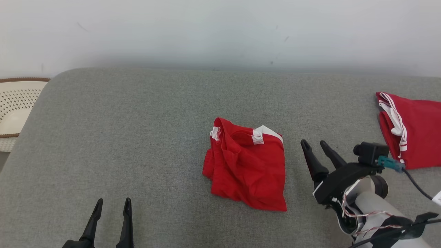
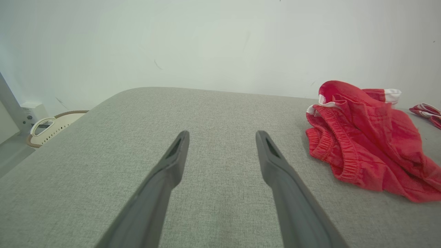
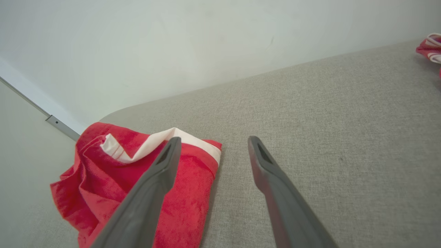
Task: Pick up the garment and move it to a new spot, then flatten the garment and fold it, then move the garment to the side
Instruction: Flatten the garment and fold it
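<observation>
The garment (image 1: 248,165) lies in a crumpled, roughly folded red heap with white patches, mid-way across the grey padded surface (image 1: 137,137). In the left wrist view the garment (image 2: 368,144) shows a gathered elastic edge. My right gripper (image 1: 313,143) stands open just to the right of it, fingers apart and holding nothing. The right wrist view has that gripper (image 3: 214,139) beside the garment (image 3: 93,179), its left finger over the cloth's white-edged corner. My left gripper (image 1: 114,200) is open near the front left, well clear; the left wrist view shows the left gripper (image 2: 223,134) over bare fabric.
A second red cloth (image 1: 417,131) with white striped trim lies at the right edge of the surface, behind my right wrist. A cream perforated basket (image 1: 17,106) sits beyond the left end. A pale wall runs along the back. Bare grey surface stretches left of the garment.
</observation>
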`<state>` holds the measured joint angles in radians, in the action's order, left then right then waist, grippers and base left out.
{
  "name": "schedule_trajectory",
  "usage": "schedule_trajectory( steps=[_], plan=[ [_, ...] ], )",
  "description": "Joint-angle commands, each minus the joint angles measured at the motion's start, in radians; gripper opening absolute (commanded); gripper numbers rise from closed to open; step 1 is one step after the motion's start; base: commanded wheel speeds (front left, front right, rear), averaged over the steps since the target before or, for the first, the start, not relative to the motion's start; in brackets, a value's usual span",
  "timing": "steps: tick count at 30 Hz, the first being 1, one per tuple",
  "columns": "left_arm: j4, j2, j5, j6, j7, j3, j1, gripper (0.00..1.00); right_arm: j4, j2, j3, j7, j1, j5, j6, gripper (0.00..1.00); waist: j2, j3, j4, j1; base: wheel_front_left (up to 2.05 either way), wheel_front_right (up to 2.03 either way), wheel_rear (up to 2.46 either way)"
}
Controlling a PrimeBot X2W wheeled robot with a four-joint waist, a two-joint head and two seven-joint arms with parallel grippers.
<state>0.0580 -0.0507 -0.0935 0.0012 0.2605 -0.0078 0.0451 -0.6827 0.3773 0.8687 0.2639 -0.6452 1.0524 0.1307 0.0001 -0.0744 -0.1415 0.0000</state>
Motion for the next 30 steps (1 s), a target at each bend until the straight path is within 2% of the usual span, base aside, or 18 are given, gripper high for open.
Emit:
schedule_trajectory(
  steps=[1, 4, 5, 6, 7, 10, 17, 30],
  plan=[
    [-0.004, 0.000, 0.003, -0.002, 0.004, 0.005, -0.012, 1.00, -0.001, -0.007, -0.008, 0.001, 0.022, -0.021, 0.000, 1.00, -0.0001, -0.002, 0.001, 0.0000, 0.00, 0.00, 0.00],
    [-0.004, 0.000, 0.005, -0.002, 0.004, 0.004, -0.012, 1.00, -0.010, -0.021, -0.027, 0.001, 0.043, -0.064, 0.000, 1.00, -0.0001, -0.005, 0.003, 0.0000, 0.00, 0.00, 0.00],
    [-0.004, 0.000, 0.006, -0.003, 0.004, 0.004, -0.011, 1.00, -0.014, -0.027, -0.031, 0.001, 0.045, -0.079, 0.000, 0.56, -0.0001, -0.006, 0.003, 0.0000, 0.00, 0.00, 0.00],
    [-0.005, 0.000, 0.006, -0.003, 0.004, 0.003, -0.009, 1.00, -0.019, -0.031, -0.031, 0.001, 0.044, -0.098, 0.000, 0.36, -0.0001, -0.008, 0.003, 0.0000, 0.00, 0.00, 0.00],
    [-0.005, 0.000, 0.006, -0.004, 0.004, 0.001, -0.007, 1.00, -0.026, -0.037, -0.031, 0.001, 0.046, -0.115, 0.000, 0.00, -0.0001, -0.009, 0.002, 0.0000, 0.00, 0.00, 0.00],
    [-0.003, 0.000, 0.005, -0.007, 0.004, -0.002, 0.005, 1.00, -0.058, -0.064, -0.018, 0.002, 0.037, -0.194, 0.000, 0.00, -0.0001, -0.018, -0.004, 0.0000, 0.00, 0.00, 0.00],
    [0.001, -0.001, 0.005, -0.012, 0.004, -0.007, 0.021, 1.00, -0.104, -0.124, -0.023, 0.002, 0.021, -0.263, 0.000, 0.00, -0.0001, -0.042, -0.026, 0.0000, 0.00, 0.00, 0.00],
    [0.015, 0.000, 0.003, -0.021, 0.004, 0.000, 0.038, 1.00, -0.143, -0.210, -0.023, 0.002, 0.022, -0.313, 0.000, 0.00, -0.0001, -0.059, -0.061, 0.0000, 0.00, 0.00, 0.00]
  ],
)
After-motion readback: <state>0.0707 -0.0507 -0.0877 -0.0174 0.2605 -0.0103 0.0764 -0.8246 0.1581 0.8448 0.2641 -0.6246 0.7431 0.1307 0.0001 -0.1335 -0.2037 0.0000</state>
